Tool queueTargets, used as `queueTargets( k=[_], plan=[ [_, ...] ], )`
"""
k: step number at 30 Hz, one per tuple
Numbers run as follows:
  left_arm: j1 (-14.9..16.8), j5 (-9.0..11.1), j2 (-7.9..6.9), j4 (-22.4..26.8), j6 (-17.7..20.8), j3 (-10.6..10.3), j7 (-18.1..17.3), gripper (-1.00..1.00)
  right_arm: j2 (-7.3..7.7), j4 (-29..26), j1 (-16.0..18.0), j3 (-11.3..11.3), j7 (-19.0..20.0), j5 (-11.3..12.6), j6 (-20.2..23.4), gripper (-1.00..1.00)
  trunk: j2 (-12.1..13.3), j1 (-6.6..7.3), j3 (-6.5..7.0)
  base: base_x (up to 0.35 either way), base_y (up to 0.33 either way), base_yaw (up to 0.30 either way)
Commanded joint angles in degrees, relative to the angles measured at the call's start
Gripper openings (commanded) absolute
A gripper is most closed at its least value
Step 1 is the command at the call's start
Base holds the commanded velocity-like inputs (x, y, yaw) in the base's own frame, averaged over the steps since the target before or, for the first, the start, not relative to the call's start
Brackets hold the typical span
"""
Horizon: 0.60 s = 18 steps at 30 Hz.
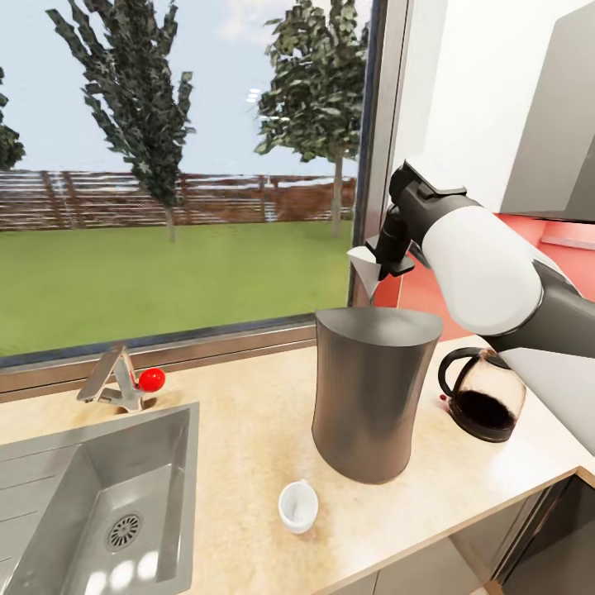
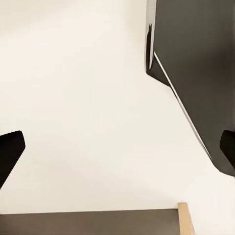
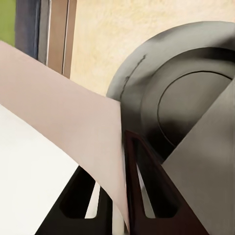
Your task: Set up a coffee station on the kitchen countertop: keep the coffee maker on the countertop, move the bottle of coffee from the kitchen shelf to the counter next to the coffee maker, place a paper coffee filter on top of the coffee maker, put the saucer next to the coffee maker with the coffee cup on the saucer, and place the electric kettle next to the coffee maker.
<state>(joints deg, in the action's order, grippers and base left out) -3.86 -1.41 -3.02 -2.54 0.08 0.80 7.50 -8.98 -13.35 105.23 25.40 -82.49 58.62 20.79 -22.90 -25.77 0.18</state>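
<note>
**Filter in hand above the coffee maker; most of the station still to arrange**

My right gripper (image 1: pixel 385 263) is clamped on the paper coffee filter (image 1: pixel 362 261), the thin white sheet pinched between my two fingers (image 3: pixel 147 196). I hold it in the air just above the coffee maker (image 1: pixel 373 388), toward its back rim, not yet touching the flat top. In my right wrist view the round top of the coffee maker lies straight beyond the filter, so I judge the placement is close but not done.

The coffee maker stands upright on the worktop (image 1: pixel 248 413), so that part holds. The electric kettle (image 1: pixel 485 397) sits on the worktop just beside the coffee maker, on the side away from the sink (image 1: pixel 99 487); I count that as in place. The coffee cup (image 1: pixel 297 506) stands on the bare worktop near the coffee maker's base, at the front, with no saucer under it, so cup and saucer are still to do. The bottle of coffee is also still to fetch, as I judge it.

My left gripper (image 2: pixel 117 152) is spread open, its dark fingertips wide apart and holding nothing.
</note>
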Motion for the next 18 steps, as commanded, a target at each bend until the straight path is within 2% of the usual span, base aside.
queueTargets(
  k=[1, 18],
  plan=[
    [0.0, -0.1, 0.01, 0.0, 0.0, 0.1, 0.1, 1.0, 0.01, -0.1, 0.0, -0.3, -0.3, 0.4, 0.4, -1.0, 0.0, -0.02, 0.0, 0.004, 0.0, 0.0],
    [-0.1, -0.2, 0.2, 0.0, -0.1, 0.1, 0.2, 1.0, 0.41, -0.1, 0.0, -0.1, -0.5, 0.6, 0.4, -1.0, 0.0, -0.02, 0.0, 0.0, 0.0, 0.0]
  ],
)
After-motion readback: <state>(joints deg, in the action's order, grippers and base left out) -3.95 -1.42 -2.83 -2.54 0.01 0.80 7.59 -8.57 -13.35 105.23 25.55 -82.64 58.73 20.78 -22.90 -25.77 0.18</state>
